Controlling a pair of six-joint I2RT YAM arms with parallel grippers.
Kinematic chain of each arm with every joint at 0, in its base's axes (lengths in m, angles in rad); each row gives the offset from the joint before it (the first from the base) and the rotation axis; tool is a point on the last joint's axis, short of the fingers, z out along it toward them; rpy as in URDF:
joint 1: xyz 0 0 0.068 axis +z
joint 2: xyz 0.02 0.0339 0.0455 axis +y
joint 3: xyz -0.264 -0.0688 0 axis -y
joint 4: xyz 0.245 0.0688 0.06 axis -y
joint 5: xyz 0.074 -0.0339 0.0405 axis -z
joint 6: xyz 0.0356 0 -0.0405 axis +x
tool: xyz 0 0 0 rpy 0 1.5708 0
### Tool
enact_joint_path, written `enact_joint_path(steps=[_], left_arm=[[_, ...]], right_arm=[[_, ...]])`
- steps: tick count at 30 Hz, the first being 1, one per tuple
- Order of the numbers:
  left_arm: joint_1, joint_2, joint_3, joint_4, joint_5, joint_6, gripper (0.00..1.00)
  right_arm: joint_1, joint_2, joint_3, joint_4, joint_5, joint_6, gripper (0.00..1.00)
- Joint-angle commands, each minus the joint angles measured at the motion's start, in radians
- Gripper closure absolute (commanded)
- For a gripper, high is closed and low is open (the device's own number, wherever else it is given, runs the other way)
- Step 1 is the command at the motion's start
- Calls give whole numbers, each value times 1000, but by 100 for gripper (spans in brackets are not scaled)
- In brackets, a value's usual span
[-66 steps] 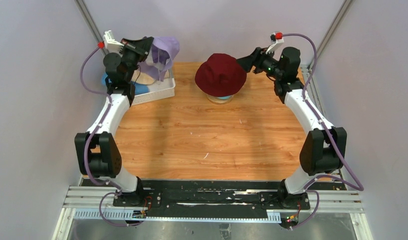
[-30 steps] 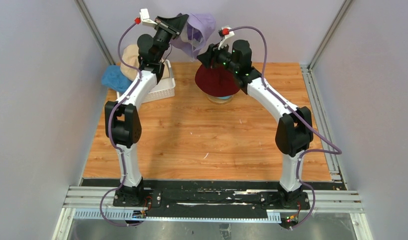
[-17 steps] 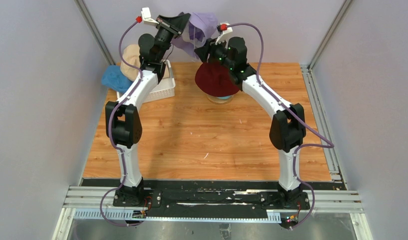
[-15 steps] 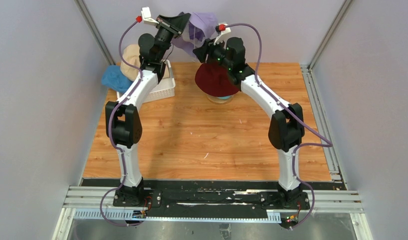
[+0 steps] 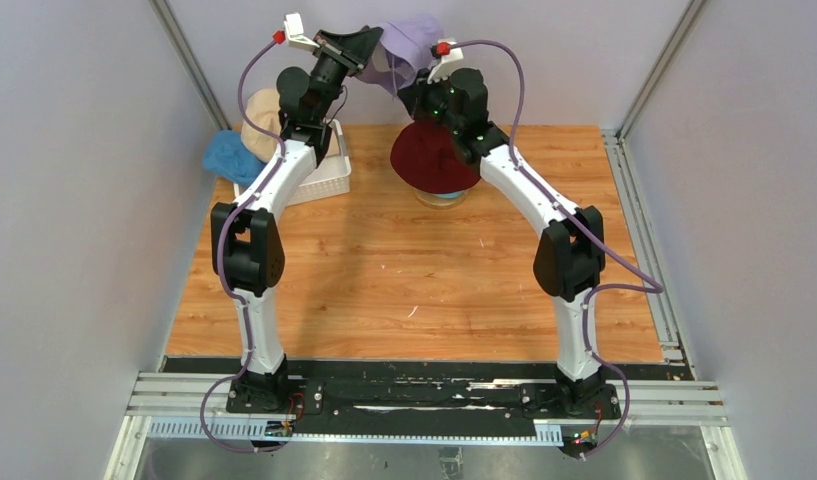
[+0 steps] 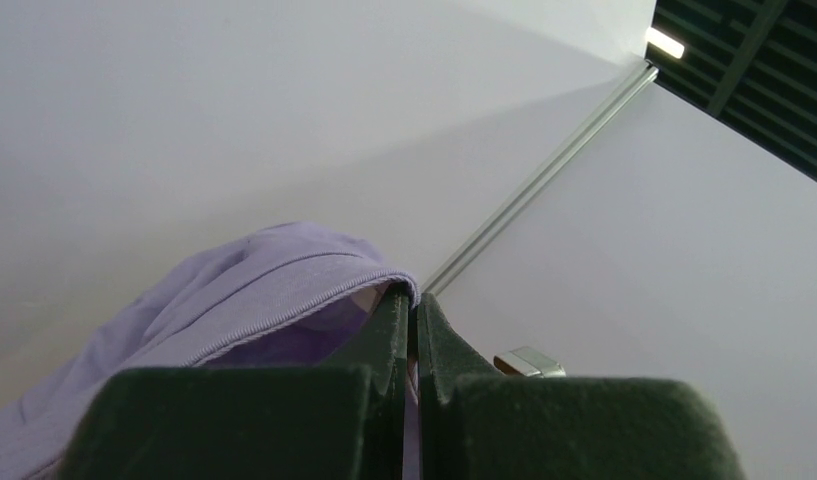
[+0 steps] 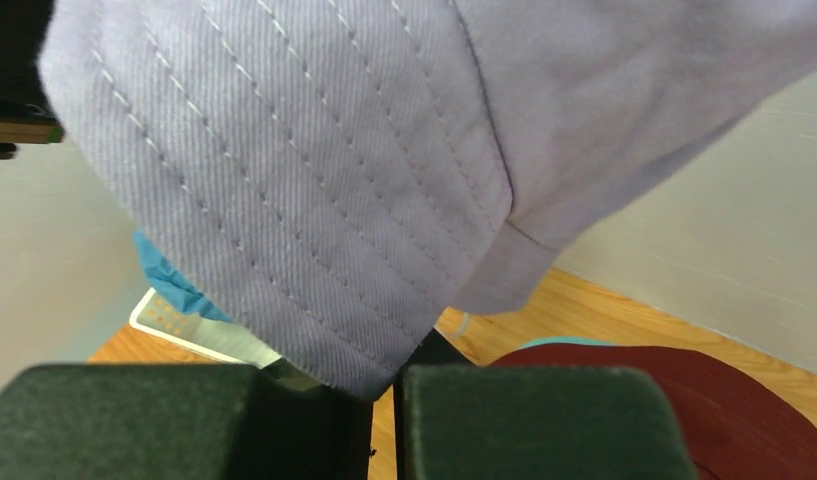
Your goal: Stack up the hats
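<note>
A lavender cloth bucket hat [image 5: 409,45] is held aloft at the top centre of the overhead frame, above and just behind the dark red cloth bucket hat [image 5: 434,160] that sits in the upper middle of the wooden table [image 5: 404,290]. One edge of its brim is pinched by the left hand [image 5: 369,42], whose fingers are seen pressed flat together on the cloth in the left wrist view. The opposite edge of the brim is taken by the right hand [image 5: 414,85]. In the right wrist view the stitched brim runs down into the narrow slit between its pads, so this hand is judged to be clenched on the fabric as well. Two grips are probably wanted so that the floppy brim is spread open and the crown can be lowered squarely over the red one. A beige cloth bucket hat [image 5: 259,115] and a blue cloth bucket hat [image 5: 229,155] lie in or against the white plastic mesh basket [image 5: 319,180] at the upper left, where they are kept clear of the stacking spot.
</note>
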Motion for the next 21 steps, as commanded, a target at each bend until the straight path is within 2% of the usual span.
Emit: enact_joint_path(steps=[1,12,16,21], left_arm=[[-6,-14,32,33,29,27,100],[-6,8,77,8,30,32,100],[-6,8,70,5,35,35,100],[-6,12,67,9,47,32,100]], right_arm=[[-23,-3,15,-18,91,-34,94],[-74,-66,-92,20,151,-38,99],[-86,-67,-93,28,132,-36,95],[-92,-70,-88,33,152,-45,96]])
